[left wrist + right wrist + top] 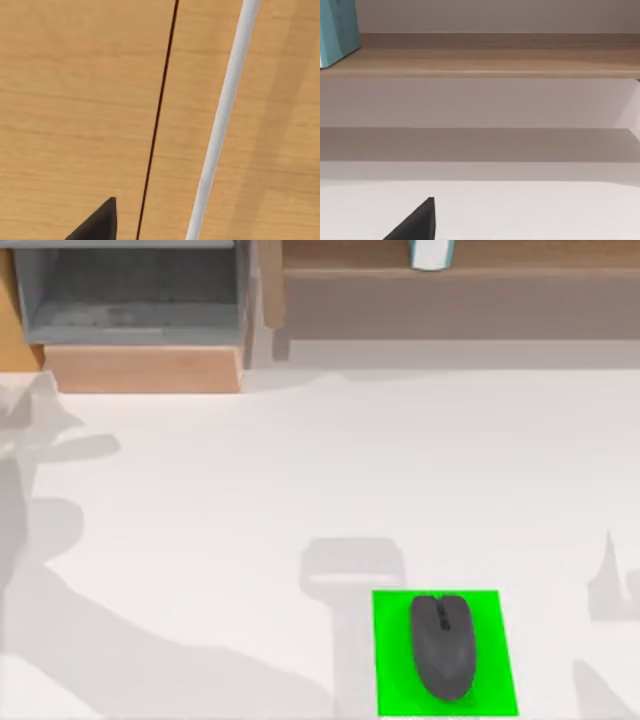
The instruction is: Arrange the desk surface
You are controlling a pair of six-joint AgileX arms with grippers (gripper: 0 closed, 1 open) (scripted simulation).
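Desk surface (530,210) below right gripper (415,222); gripper opening cannot tell

Desk surface (220,520): matte white, smooth. Mat (390,680): flat bright green, on the desk. Mouse (443,645) on mat: dark grey matte plastic. Shelf (485,57) behind desk: light wood grain.

Landmark: green mat (445,652), near front edge, right of centre on the desk surface (250,500). Dark mouse (443,645) lies on mat, lengthwise, the one low obstacle there. Left of mat & behind it: bare white top w/ shadows, free passage. Far behind mat: wooden shelf (460,270) along back, teal-white box (432,254) on it; gap under shelf board open. Behind-left of mat: open grey compartment (130,300) w/ wood base, juts onto desk.
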